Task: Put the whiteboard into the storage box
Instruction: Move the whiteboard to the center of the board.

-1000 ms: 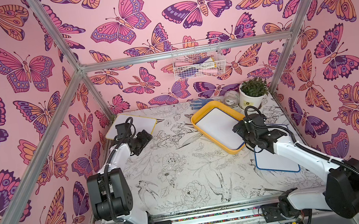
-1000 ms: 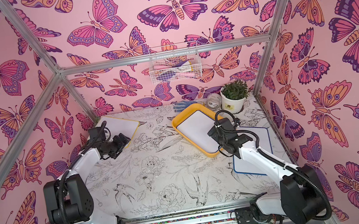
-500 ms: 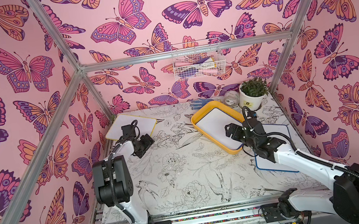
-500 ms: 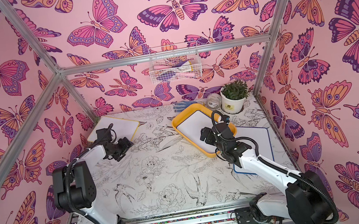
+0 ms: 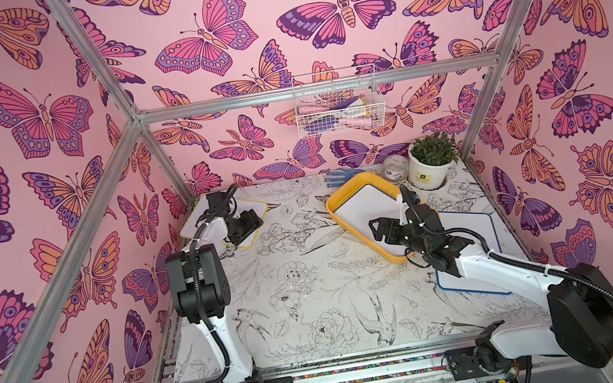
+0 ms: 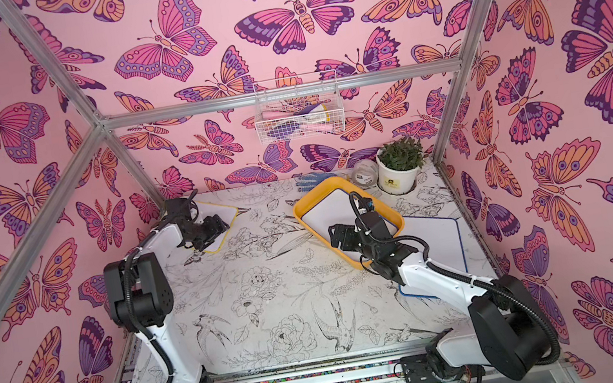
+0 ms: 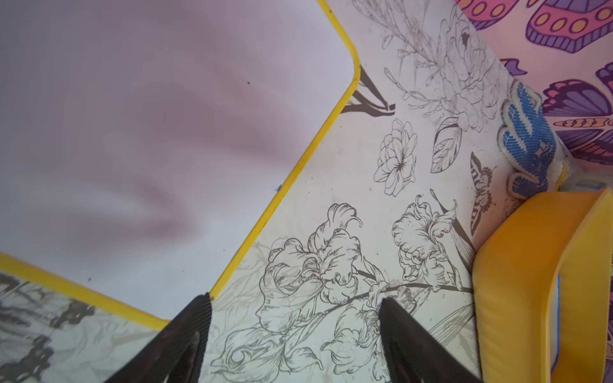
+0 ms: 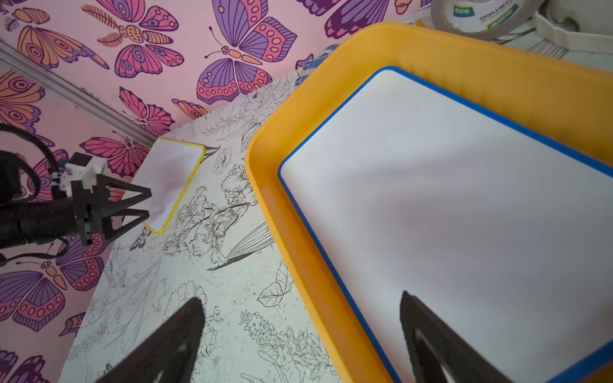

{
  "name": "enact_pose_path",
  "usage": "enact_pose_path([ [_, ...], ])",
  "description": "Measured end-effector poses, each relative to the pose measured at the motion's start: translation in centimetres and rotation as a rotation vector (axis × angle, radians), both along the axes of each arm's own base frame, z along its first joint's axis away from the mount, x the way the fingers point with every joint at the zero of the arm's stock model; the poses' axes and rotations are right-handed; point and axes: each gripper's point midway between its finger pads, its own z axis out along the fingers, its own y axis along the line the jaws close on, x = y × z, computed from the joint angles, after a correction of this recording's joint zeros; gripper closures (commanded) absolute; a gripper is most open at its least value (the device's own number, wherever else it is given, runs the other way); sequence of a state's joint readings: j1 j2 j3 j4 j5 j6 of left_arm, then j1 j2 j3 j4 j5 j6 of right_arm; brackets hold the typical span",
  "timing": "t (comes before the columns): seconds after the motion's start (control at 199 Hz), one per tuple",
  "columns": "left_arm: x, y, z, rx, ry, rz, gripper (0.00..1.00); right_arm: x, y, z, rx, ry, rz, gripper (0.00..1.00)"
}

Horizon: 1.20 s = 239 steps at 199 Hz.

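Lying flat in the storage box (image 8: 282, 215), at the right of the right wrist view: a blue-edged whiteboard (image 8: 464, 215). Looks like one put away. Left out on the table (image 5: 310, 282): a second blue-edged whiteboard (image 5: 474, 225), just beside the box at middle right in a top view, and a yellow-edged whiteboard (image 7: 166, 132), well apart at the table's upper left. Right gripper (image 8: 300, 298) spread wide above the box's rim, pinching nothing. Left gripper (image 7: 295, 300) spread wide at the yellow board's corner, not pinching it yet. Partly done, maybe two more to go.

walls (image 5: 271, 20): pink butterfly print | frame (image 5: 318, 90): aluminium | tabletop (image 5: 310, 282): floral line-drawing
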<state>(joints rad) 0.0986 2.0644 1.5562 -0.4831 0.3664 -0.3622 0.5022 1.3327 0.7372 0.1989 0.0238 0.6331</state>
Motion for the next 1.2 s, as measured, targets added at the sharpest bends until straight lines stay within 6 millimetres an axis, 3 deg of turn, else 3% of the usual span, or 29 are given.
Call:
enact_pose_path([
  [0.361,0.3,0.0,-1.4,0.03,0.066,-0.089,0.18,0.2,1.2,-0.3,0.003,-0.017,0.061,0.07],
  [0.587,-0.5,-0.1,-2.8,0.035,0.121,-0.119,0.19,0.3,1.4,-0.3,0.007,-0.019,0.067,0.06],
  [0.863,-1.0,0.0,-3.0,0.031,0.139,-0.136,0.22,0.2,1.5,-0.3,0.01,-0.017,0.073,0.07],
  [1.098,-1.5,-0.9,-3.2,0.049,0.156,-0.154,0.24,0.2,1.5,-0.2,0.014,-0.016,0.071,0.07],
  [1.199,-2.6,-2.3,-3.3,0.056,0.167,-0.18,0.24,0.0,1.4,-0.3,0.012,-0.006,0.069,0.07],
])
